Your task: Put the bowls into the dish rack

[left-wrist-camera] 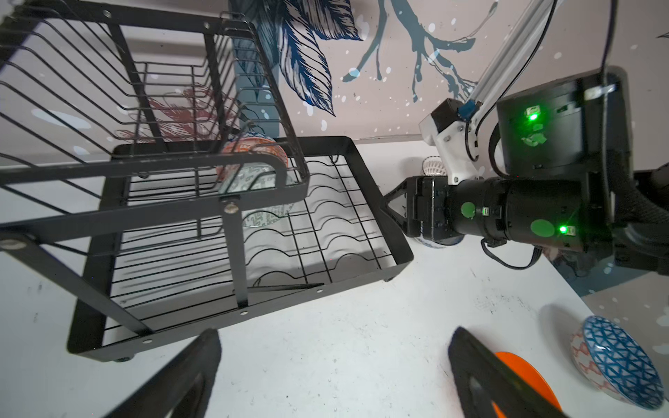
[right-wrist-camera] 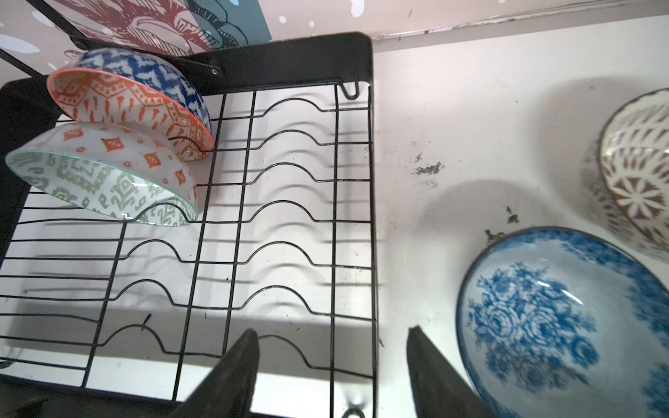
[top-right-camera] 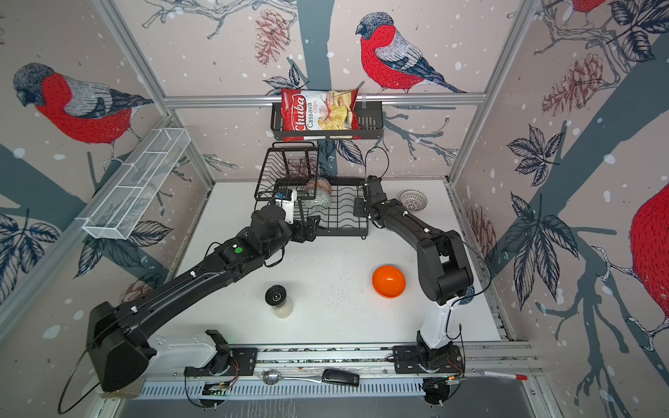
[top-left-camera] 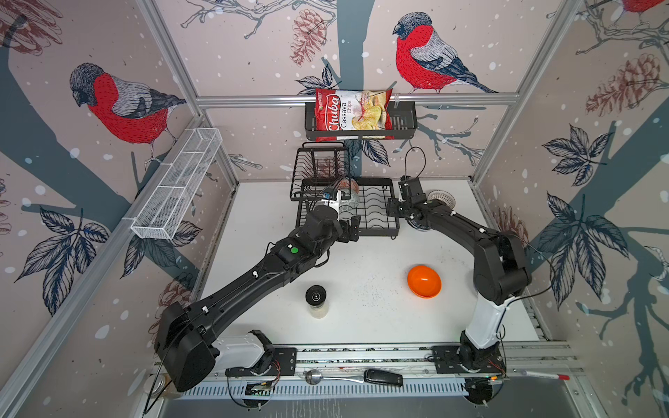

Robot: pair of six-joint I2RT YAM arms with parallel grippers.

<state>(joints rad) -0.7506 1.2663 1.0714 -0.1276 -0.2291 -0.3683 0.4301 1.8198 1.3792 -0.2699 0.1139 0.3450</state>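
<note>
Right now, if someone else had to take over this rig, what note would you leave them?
Left tool: open, empty, just in front of the dish rack.
Right tool: open, empty, over the rack's right rim, next to the blue floral bowl.
Done: two bowls stand on edge in the rack, the orange-and-blue bowl and the grey-green bowl.
Left: four bowls on the table. The blue floral bowl is beside the rack, the brown lattice bowl is behind it, the plain orange bowl is front right, and the blue triangle-pattern bowl is near the right arm's base.
</note>
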